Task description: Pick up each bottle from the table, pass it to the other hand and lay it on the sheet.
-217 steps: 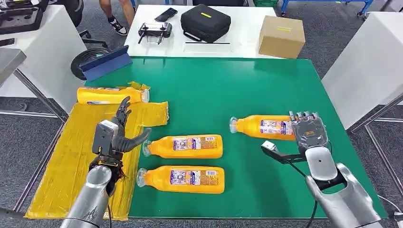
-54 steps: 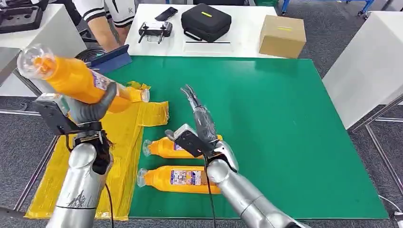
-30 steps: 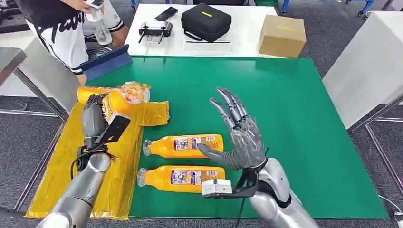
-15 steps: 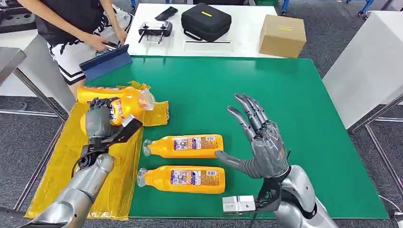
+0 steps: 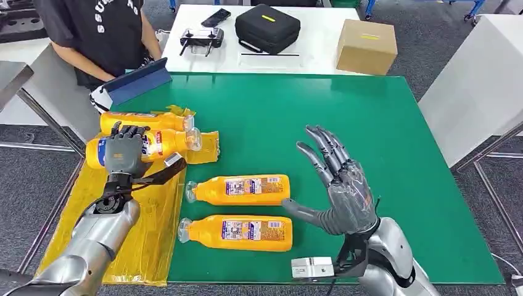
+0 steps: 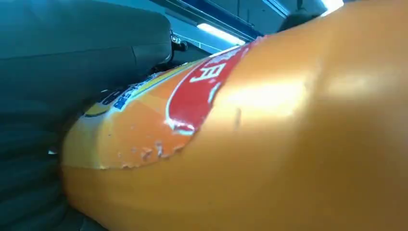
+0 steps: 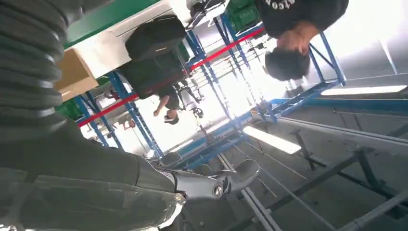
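The green table [image 5: 370,135] spreads before me, and over its left edge lies the crumpled yellow sheet [image 5: 86,222]; beyond it stands a white table [image 5: 308,43] carrying a black case [image 5: 266,28], a cardboard box [image 5: 366,47], a controller [image 5: 201,40] and a dark phone [image 5: 215,18]; a person in a dark shirt [image 5: 98,31] stands at the far left corner, beside a blue board [image 5: 137,80] propped at the green table's edge. On the sheet's far end one orange bottle [image 5: 145,121] lies on its side with its clear cap to the right; just in front of it, nearly touching, my left hand [image 5: 125,153] reaches in from the near side with its fingers wrapped over a second orange bottle [image 5: 161,140], low over the sheet — whether it rests there already I cannot tell; up close the wrist view shows that held bottle's orange wall and red label [image 6: 207,91] pressed against my dark palm. Two more orange bottles lie on the bare green surface, caps pointing left: a nearer-centre one [image 5: 240,189] and one closer to me [image 5: 237,232], parallel and apart. My right hand [image 5: 340,191] is raised just to the right of those two — fingers spread and straight, thumb pointing towards them, holding nothing.
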Tool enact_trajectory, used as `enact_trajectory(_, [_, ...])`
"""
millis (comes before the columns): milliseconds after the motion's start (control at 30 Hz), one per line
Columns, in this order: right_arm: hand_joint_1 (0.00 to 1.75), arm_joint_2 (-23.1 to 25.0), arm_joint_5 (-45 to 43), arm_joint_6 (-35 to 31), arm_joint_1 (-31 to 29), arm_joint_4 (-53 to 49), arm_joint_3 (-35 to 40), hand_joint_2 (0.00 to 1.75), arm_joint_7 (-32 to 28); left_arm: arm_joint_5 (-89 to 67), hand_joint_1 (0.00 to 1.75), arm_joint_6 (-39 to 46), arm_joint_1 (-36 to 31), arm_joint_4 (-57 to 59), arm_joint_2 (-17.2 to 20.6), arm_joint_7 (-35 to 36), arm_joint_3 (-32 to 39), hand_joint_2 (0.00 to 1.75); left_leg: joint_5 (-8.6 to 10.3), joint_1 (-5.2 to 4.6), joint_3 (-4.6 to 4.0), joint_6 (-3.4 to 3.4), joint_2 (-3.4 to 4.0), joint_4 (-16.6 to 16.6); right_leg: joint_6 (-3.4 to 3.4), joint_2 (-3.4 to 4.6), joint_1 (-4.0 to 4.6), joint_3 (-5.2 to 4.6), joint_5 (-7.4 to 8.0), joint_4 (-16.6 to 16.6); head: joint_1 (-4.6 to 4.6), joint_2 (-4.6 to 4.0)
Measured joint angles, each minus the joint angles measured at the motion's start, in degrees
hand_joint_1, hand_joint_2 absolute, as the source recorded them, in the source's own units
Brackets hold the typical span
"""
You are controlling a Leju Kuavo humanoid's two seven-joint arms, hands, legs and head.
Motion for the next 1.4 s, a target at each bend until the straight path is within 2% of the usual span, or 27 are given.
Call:
enact_trajectory(300, [0.00,0.1,0.7,2.0,0.1,-0.7,0.0,1.75,1.0,-1.6,1.75,0.0,-3.8,6.4,1.1,6.9,-3.7,1.75,0.00,0.00,0.00,0.00,-0.01,0.0,0.00,-0.01,0.01,0.00,0.00,0.0,0.00,0.00])
enact_trajectory(333, [0.00,0.1,0.8,2.1,0.1,-0.8,0.0,1.75,1.0,-1.6,0.82,0.0,-4.3,7.3,1.2,7.0,-4.1,1.75,0.00,0.00,0.00,0.00,-0.01,0.0,0.00,-0.01,0.01,0.00,0.00,0.0,0.00,0.00])
enact_trajectory(367, [0.00,0.1,1.0,2.2,0.2,-0.8,0.0,1.75,1.0,-1.4,0.00,-0.2,-4.7,8.0,1.3,7.1,-4.2,1.75,0.00,0.00,0.00,0.00,-0.01,0.0,0.00,0.00,0.01,0.00,0.00,0.0,0.00,0.00])
enact_trajectory(1067, [0.00,0.0,2.4,6.4,-1.0,-0.6,0.0,1.75,3.5,1.4,0.00,-2.5,-4.7,13.6,2.1,8.1,-3.5,1.75,0.00,0.00,-0.02,0.00,-0.02,0.0,0.00,-0.01,0.00,0.03,0.00,0.0,0.00,0.00])
enact_trajectory(1233, [0.00,0.0,3.9,7.5,-1.4,0.0,0.0,1.75,5.0,-0.6,0.00,-1.3,-4.0,13.8,2.4,11.1,-3.0,1.75,0.00,0.00,-0.01,0.00,-0.02,0.0,0.00,-0.01,0.00,0.02,0.00,0.0,0.00,0.00])
enact_trajectory(1333, [0.00,-0.1,6.3,9.7,-1.4,0.7,-0.5,1.75,7.8,2.3,0.00,0.0,-2.9,13.4,2.3,7.8,-1.5,1.75,0.00,0.00,-0.01,0.00,-0.01,0.0,0.00,-0.01,0.00,0.01,0.00,0.0,0.02,0.00])
enact_trajectory(1400, [0.00,-0.1,8.3,12.4,-1.7,1.9,-1.3,1.75,10.5,6.5,0.00,0.1,-1.9,12.1,1.7,2.5,0.0,1.75,0.00,0.00,-0.01,0.00,-0.02,0.0,0.00,-0.01,0.00,0.02,0.00,0.0,0.00,0.00])
